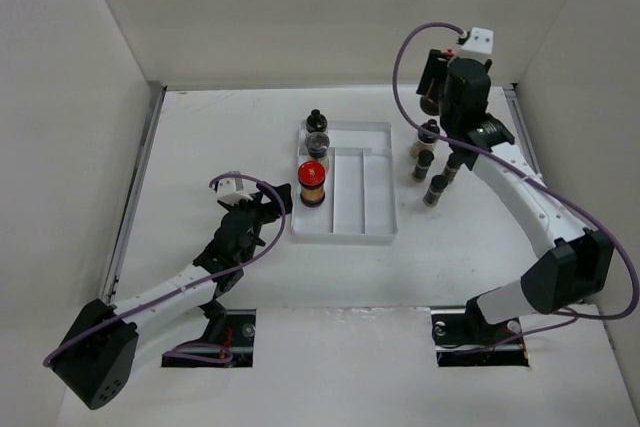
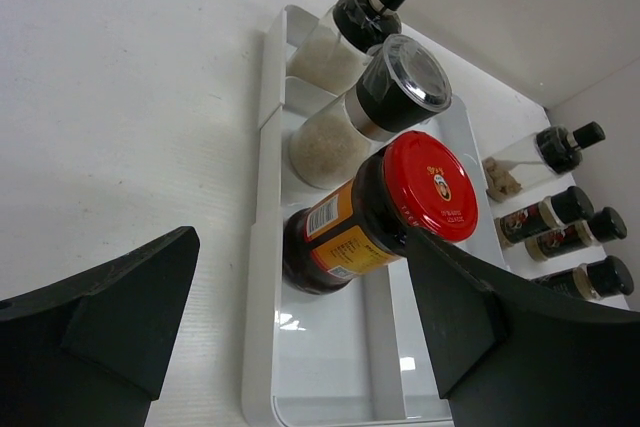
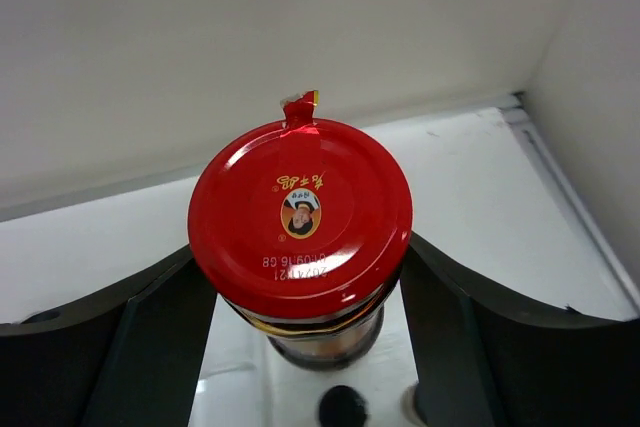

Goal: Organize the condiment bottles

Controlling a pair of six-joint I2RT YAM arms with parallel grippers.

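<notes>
right gripper — clamped on amber bottle, fingers either side | left gripper — wide, tray bottle just ahead

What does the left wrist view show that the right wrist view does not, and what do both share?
Left wrist only: the white tray holding a red-capped bottle and two pale bottles, four more bottles beyond it, and the open left gripper. Right wrist only: the right gripper clamped on another red-capped bottle, cap towards the camera. Both: black fingers and the white table.
</notes>
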